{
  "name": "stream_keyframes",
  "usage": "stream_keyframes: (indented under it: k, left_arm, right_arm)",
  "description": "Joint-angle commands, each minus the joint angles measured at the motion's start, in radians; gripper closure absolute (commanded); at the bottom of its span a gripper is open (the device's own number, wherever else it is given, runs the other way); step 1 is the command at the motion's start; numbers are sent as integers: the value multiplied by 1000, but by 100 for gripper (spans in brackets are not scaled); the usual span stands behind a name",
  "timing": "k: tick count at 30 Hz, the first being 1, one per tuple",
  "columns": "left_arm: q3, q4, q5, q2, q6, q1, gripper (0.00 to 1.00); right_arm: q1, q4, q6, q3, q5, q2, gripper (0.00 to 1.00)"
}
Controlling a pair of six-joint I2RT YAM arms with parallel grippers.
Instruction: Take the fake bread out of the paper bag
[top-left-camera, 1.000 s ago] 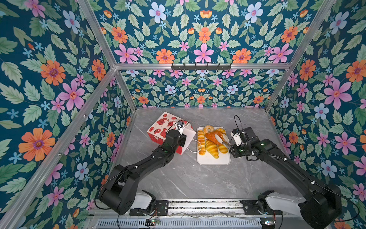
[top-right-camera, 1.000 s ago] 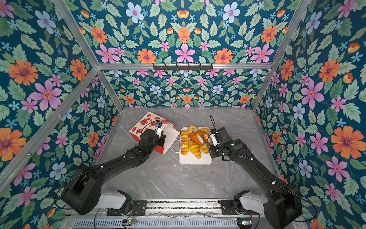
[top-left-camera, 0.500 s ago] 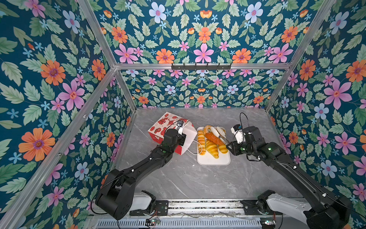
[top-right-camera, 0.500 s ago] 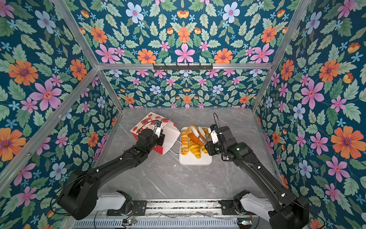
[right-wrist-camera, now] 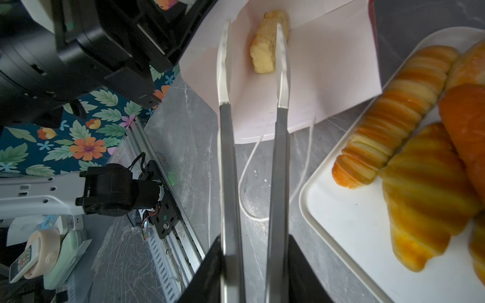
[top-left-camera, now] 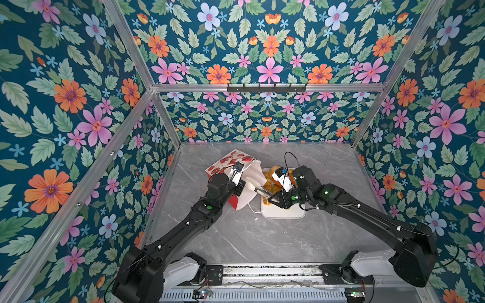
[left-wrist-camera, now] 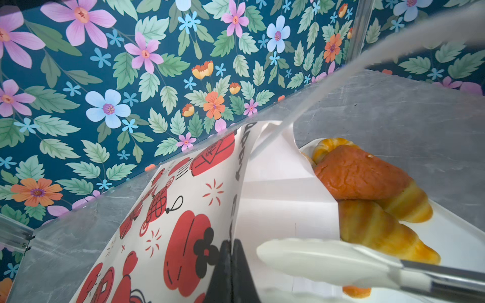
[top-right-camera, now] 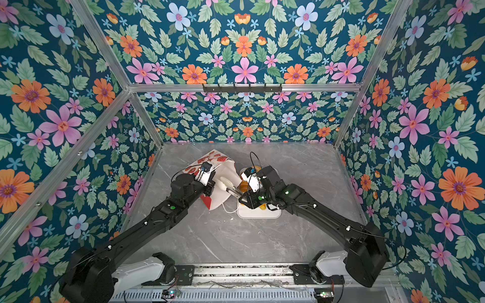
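Note:
The paper bag point(top-left-camera: 231, 164) lies on its side left of the white tray point(top-left-camera: 283, 214), its mouth facing the tray. My left gripper point(left-wrist-camera: 231, 262) is shut on the bag's point(left-wrist-camera: 183, 210) upper rim, holding the mouth up. My right gripper point(right-wrist-camera: 253, 262) is shut on metal tongs point(right-wrist-camera: 228, 157) with white tips. Those tips reach into the bag's white inside point(right-wrist-camera: 328, 65), on either side of a pale yellow piece of fake bread point(right-wrist-camera: 265, 44). One tip crosses in front of it, and the tips stand apart. A ridged loaf point(right-wrist-camera: 393, 112), a croissant point(right-wrist-camera: 425, 196) and an orange-brown pastry point(right-wrist-camera: 467, 126) lie on the tray point(right-wrist-camera: 341, 223).
A thin white cord handle point(right-wrist-camera: 248, 183) loops over the grey table between bag and tray. The left arm's body point(right-wrist-camera: 78, 39) hangs close beside the bag mouth. A metal rail point(top-left-camera: 262, 270) runs along the front edge, and flowered walls close the other three sides.
My right gripper has swung the tongs from over the tray leftward, and their tips now sit in the bag's mouth. The left gripper keeps its hold on the rim.

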Motion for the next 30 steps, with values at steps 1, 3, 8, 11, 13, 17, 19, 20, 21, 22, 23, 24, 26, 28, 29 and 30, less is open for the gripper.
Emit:
stream_keyframes:
  k: [1,3,8,11,13,17,19,20,21,22,23,24,26,28,29,30]
  left_arm:
    - [0,12,45,-4,14,0,100]
    - [-2,22,64,-7,8,0,100]
    - [-10,50,84,-30,13,0,100]
    - [4,32,92,-24,15,0,100]
    - [14,23,99,-11,14,0,100]
    - [26,24,105,16,5,0,100]
    - [31,24,106,28,2,-1,100]
    - [32,24,108,34,2,-1,100]
    - [33,24,108,38,0,0,100]
    - [35,26,109,41,-1,-1,100]
    - [35,27,110,44,-4,-1,100]
    - [37,28,112,47,-4,-1,100]
    - [36,32,113,53,-9,-2,100]
    - [35,38,118,58,-12,-1,100]
    - [33,42,120,61,-15,-1,100]
    - [33,46,122,63,-18,-1,100]
  right_arm:
    - [5,35,15,38,-10,40,65]
    - [8,31,20,49,-11,62,65]
    - [28,8,22,82,0,123,65]
    - [37,15,31,87,5,150,65]
    - [38,21,41,89,17,167,65]
    - [39,-9,43,126,70,211,64]
    - [40,-25,39,151,84,236,63]
    - [39,-27,39,160,88,248,62]
    - [40,-25,39,166,92,257,62]
    - [40,-23,41,172,95,267,61]
    - [39,-20,42,177,99,275,61]
    - [40,-16,44,180,101,282,61]
    - [40,-15,43,194,104,319,60]
    - [39,-16,44,209,99,340,60]
    - [40,-13,45,212,92,350,60]
    - [40,-11,46,217,90,356,59]
